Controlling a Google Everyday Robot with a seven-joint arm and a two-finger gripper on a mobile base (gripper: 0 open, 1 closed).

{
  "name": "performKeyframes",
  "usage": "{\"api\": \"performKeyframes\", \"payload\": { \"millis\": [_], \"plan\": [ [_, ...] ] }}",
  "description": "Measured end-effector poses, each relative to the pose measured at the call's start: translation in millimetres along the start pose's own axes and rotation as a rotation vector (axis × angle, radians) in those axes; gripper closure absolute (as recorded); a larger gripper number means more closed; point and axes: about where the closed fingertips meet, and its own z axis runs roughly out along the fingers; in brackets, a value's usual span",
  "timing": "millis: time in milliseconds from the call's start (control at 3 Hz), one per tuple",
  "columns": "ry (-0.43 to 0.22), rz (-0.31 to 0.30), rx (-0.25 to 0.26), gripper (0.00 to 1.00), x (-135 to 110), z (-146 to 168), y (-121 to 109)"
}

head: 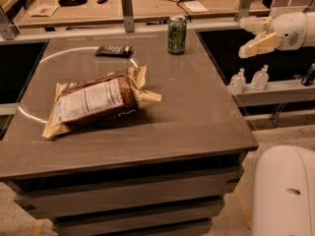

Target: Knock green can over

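Note:
The green can (176, 34) stands upright at the far edge of the grey table (197, 112), right of centre. It is slim, with pale print and a silver top rim. My gripper (242, 39) hangs in the air beyond the table's right edge, to the right of the can and about level with it. Its cream fingers (258, 44) point left toward the can, stand apart and hold nothing. There is a clear gap between gripper and can.
A large brown and cream snack bag (96, 102) lies on the table's left half. A dark flat remote-like object (114, 50) lies at the far left. Two small clear bottles (248, 80) stand on a shelf to the right. Part of my white arm (285, 191) is at lower right.

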Motion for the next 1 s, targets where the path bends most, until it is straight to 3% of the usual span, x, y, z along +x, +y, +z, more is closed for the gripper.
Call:
{"api": "performKeyframes", "payload": {
  "millis": [333, 667, 1000],
  "plan": [
    [-0.022, -0.181, 0.095, 0.00, 4.9, -18.8, -15.3],
    [-0.071, -0.225, 0.121, 0.00, 10.2, -17.8, -16.7],
    [-0.120, -0.155, 0.096, 0.00, -9.0, -30.4, 4.6]
  ]
}}
